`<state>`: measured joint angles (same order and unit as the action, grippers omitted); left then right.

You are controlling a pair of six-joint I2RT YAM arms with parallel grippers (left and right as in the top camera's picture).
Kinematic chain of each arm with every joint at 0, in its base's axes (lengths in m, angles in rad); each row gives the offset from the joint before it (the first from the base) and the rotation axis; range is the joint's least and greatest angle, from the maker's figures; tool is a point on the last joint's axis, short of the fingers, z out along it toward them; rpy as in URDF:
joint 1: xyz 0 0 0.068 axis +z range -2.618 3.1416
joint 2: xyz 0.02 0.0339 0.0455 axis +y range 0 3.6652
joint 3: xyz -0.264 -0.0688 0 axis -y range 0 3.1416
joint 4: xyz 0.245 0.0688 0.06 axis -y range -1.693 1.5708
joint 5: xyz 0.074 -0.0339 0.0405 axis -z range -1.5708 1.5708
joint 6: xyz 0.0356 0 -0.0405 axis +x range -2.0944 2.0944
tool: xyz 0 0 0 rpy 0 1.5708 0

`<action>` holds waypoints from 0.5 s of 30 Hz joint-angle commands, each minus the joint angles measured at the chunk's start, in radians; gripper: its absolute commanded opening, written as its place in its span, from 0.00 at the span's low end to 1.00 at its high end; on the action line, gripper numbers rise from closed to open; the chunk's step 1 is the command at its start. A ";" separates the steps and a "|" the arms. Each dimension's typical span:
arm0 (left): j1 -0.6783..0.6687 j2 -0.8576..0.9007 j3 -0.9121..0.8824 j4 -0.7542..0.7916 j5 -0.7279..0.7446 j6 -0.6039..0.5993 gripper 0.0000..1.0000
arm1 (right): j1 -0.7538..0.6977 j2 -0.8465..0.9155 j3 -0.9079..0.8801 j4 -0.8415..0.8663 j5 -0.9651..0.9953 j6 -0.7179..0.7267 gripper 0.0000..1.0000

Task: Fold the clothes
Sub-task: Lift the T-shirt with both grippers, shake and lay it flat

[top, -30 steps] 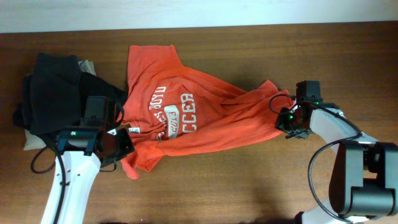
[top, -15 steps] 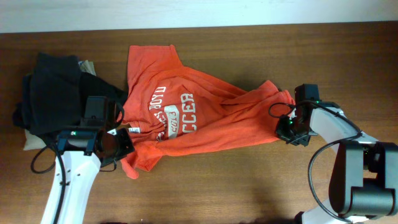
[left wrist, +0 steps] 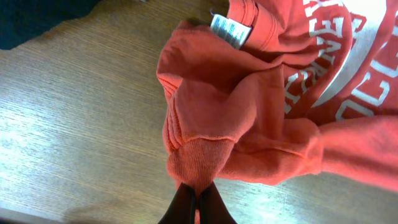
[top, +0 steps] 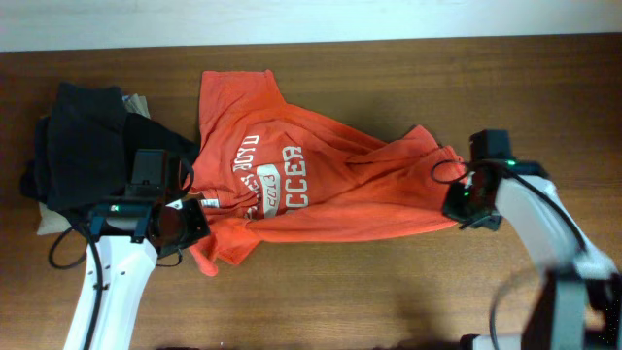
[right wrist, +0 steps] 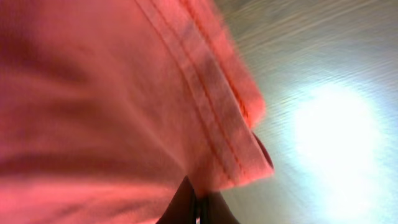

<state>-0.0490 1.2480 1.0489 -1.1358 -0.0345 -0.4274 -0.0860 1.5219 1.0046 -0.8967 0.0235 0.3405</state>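
The red-orange T-shirt (top: 311, 185) with white lettering lies crumpled across the middle of the table, stretched between both arms. My left gripper (top: 185, 226) is shut on a ribbed edge of the shirt at its lower left; the left wrist view shows the shirt (left wrist: 249, 106) pinched between the fingers (left wrist: 198, 202). My right gripper (top: 457, 206) is shut on the shirt's right hem; the right wrist view shows the stitched hem (right wrist: 211, 112) clamped in the fingers (right wrist: 199, 205).
A pile of black garments (top: 87, 146) lies at the left edge over a beige cloth (top: 47, 222), right beside my left arm. Bare wooden tabletop (top: 369, 292) runs along the front.
My right gripper has moved right and toward the front edge, pulling the shirt's right hem with it and stretching the cloth wider. The left gripper has kept its place and hold.
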 commanded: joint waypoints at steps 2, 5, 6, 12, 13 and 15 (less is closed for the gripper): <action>0.006 -0.009 0.122 -0.042 -0.007 0.108 0.00 | -0.001 -0.296 0.187 -0.124 0.071 -0.021 0.04; 0.006 -0.009 0.311 -0.146 -0.007 0.108 0.00 | -0.001 -0.437 0.302 -0.257 0.072 -0.022 0.04; 0.006 -0.009 0.357 -0.171 -0.007 0.108 0.00 | -0.001 -0.464 0.335 -0.292 0.072 -0.022 0.04; 0.006 -0.048 0.781 -0.398 -0.008 0.130 0.00 | -0.001 -0.570 0.627 -0.510 0.187 -0.021 0.04; 0.006 -0.064 0.811 -0.408 -0.007 0.130 0.00 | -0.001 -0.574 0.683 -0.537 0.208 -0.021 0.04; 0.006 -0.114 0.858 -0.409 -0.008 0.130 0.00 | -0.001 -0.574 0.803 -0.580 0.245 -0.021 0.04</action>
<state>-0.0490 1.2049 1.8332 -1.5387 -0.0338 -0.3153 -0.0860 0.9588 1.6863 -1.4479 0.1715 0.3176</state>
